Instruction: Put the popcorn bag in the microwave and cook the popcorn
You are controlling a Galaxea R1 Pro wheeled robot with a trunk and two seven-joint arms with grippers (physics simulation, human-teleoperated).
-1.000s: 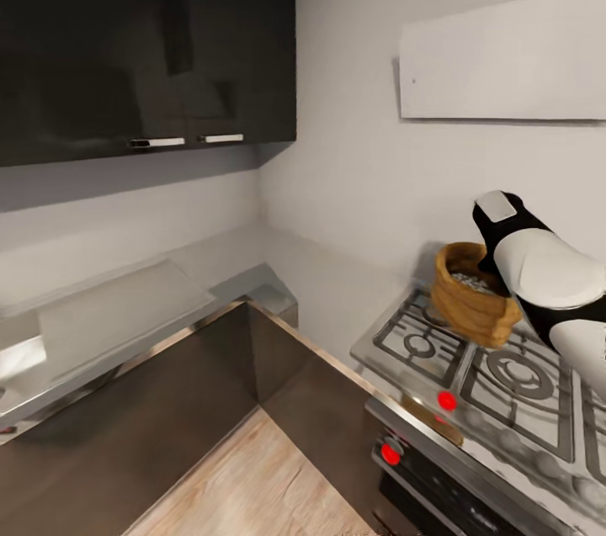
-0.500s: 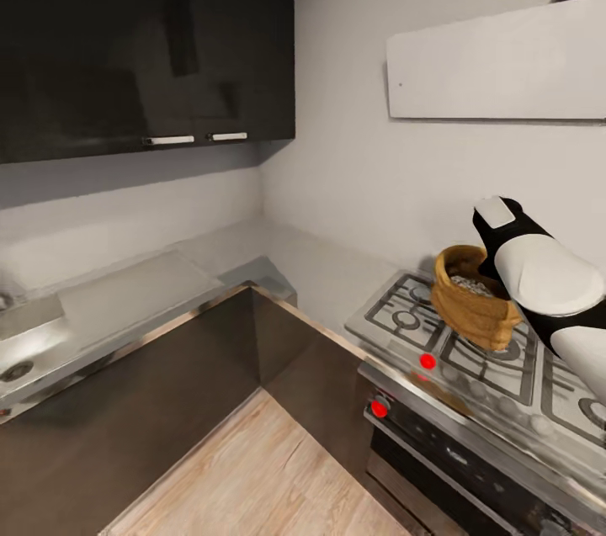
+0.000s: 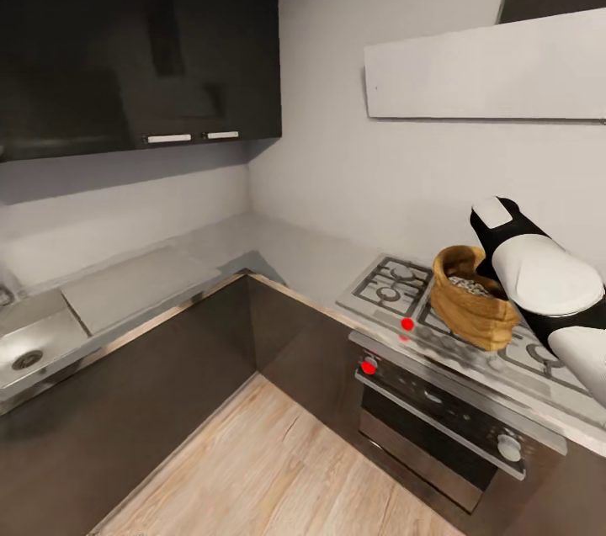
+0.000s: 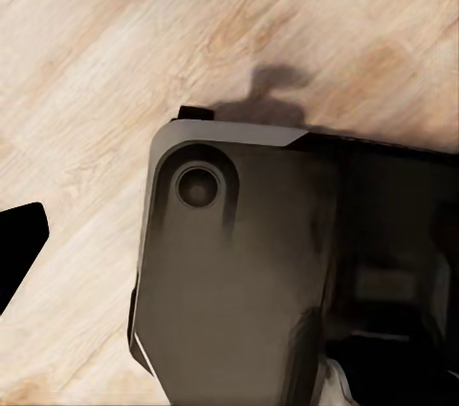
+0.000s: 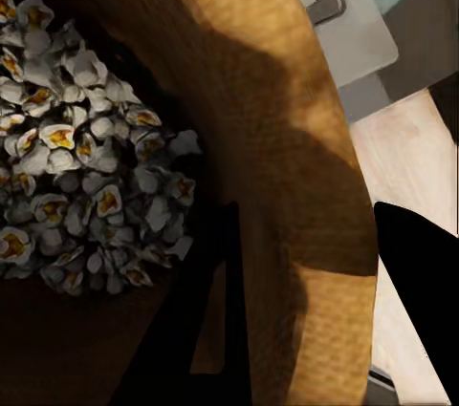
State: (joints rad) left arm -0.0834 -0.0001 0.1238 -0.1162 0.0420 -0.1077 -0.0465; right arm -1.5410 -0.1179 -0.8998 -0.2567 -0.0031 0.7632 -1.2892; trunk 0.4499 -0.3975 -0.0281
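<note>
Holding the tan-brown crumpled paper popcorn bag (image 3: 473, 298) above the steel gas hob (image 3: 396, 288), the right gripper (image 5: 316, 291) clamps the bag's rim wall, one finger inside beside the whitish popcorn (image 5: 81, 191); left jaws' state unclear

Bare countertop (image 3: 278, 254) beside the stove (image 3: 471, 342), wall cabinets (image 3: 135, 39) overhead.

Countertop (image 3: 278, 254) with inset sink (image 3: 34, 342)
</note>
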